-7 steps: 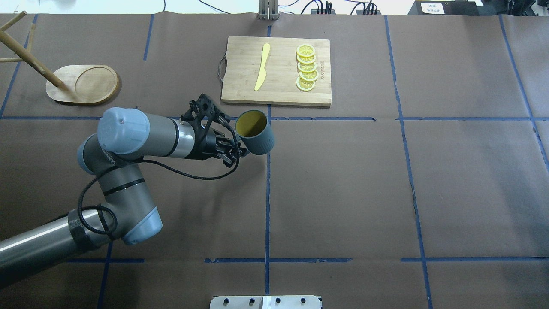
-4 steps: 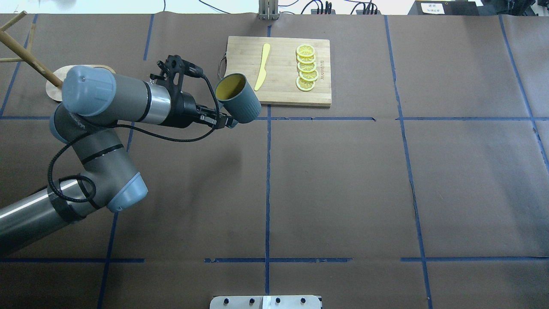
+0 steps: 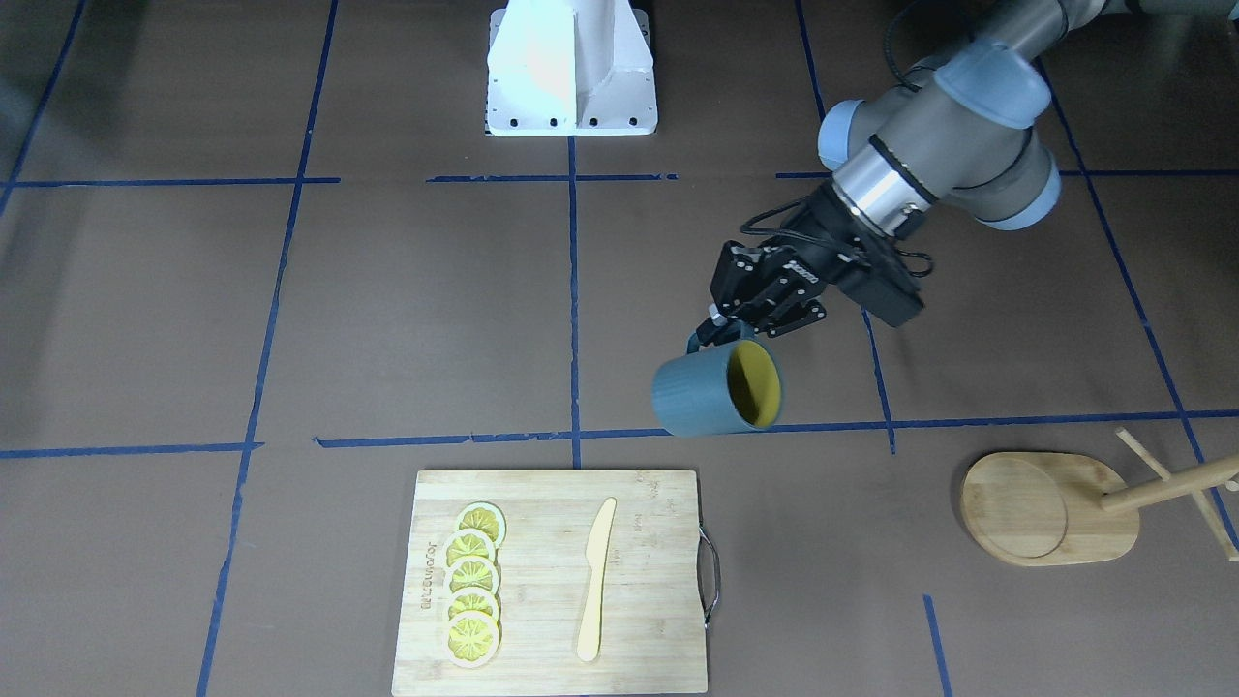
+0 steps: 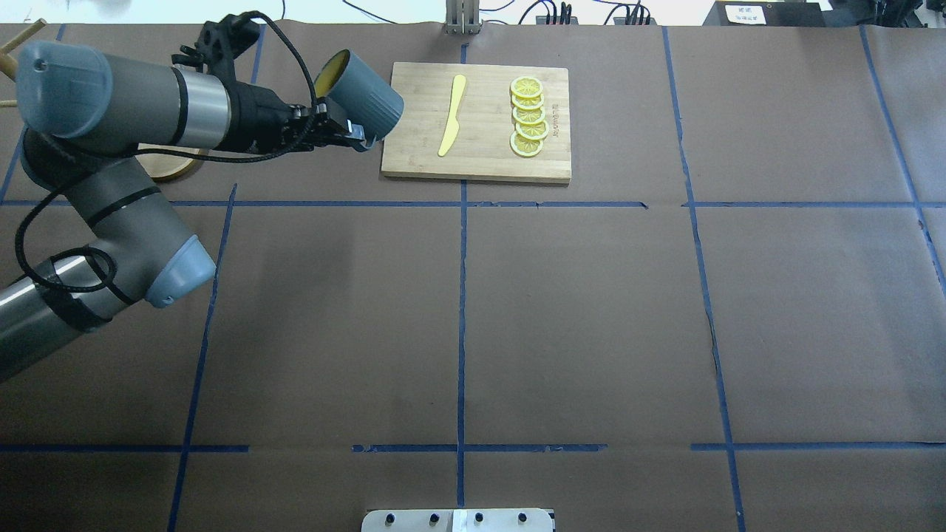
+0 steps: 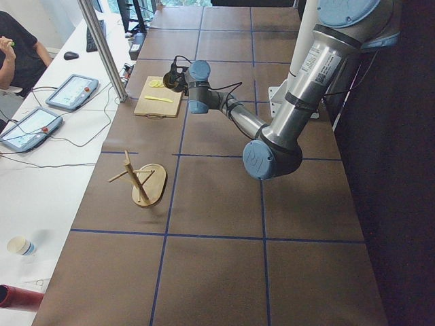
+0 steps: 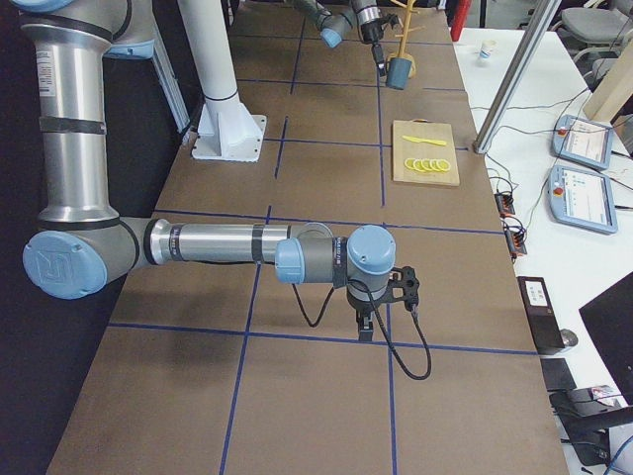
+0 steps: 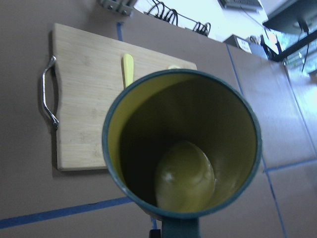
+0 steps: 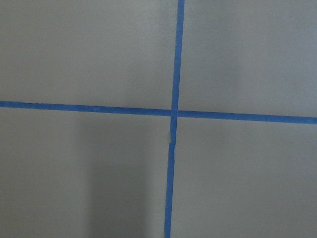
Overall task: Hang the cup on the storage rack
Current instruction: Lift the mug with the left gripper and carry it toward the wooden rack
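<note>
The dark teal-grey cup (image 4: 363,94) with a yellow inside hangs in the air, tipped on its side, its mouth towards the rack's side. My left gripper (image 4: 349,134) is shut on its handle. The front-facing view shows the same grip (image 3: 720,335) on the cup (image 3: 714,393). The left wrist view looks straight into the cup (image 7: 183,144). The bamboo storage rack (image 3: 1047,507) stands at the table's far left; in the overhead view my left arm covers most of its base (image 4: 167,164). My right gripper (image 6: 367,332) shows only in the exterior right view, empty, and I cannot tell whether it is open or closed.
A bamboo cutting board (image 4: 477,122) with a metal handle lies just right of the cup. It carries a yellow knife (image 4: 451,115) and several lemon slices (image 4: 528,117). Blue tape lines cross the brown table cover (image 4: 591,310).
My left arm has carried the cup up, farther away and to the left, from the table's middle to beside the cutting board's left end. The cup has tipped further onto its side.
</note>
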You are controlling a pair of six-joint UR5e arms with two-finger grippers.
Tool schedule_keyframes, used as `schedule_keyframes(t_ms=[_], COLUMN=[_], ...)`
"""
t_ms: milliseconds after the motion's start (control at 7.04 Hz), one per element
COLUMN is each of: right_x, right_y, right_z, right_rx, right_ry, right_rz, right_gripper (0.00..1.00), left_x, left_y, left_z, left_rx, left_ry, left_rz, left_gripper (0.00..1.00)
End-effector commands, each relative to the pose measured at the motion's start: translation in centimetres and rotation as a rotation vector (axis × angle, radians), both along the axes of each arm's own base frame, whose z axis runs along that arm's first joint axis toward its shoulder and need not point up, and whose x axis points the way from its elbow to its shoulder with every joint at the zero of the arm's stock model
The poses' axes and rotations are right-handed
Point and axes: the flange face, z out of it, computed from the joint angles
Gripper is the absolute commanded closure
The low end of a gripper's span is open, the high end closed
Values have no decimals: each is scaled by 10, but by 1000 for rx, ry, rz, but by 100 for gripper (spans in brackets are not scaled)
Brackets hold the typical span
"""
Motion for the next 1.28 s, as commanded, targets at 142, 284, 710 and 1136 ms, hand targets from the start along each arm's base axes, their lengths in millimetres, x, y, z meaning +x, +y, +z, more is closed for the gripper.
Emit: schedule_keyframes(t_ms=[142,284,710,1136], right_x=[1,1,1,1], right_y=[6,6,4,2], right_z=[5,4,-2,-7], right_rx=[-18,-16,-5,6], right_ry=[-1,-2,-2,-2], right_rz=[8,10,10,10], right_gripper=[0,0,0,0], left_x=[-57,-62,-111,-141], left_y=[-14,-19,-29,-20], left_z=[21,26,101,172], left_rx=[-302,-355,-405,-395], left_ry=[242,268,541,927], left_rz=[-79,-90,-179,-242], left_gripper=[100,100,100,100])
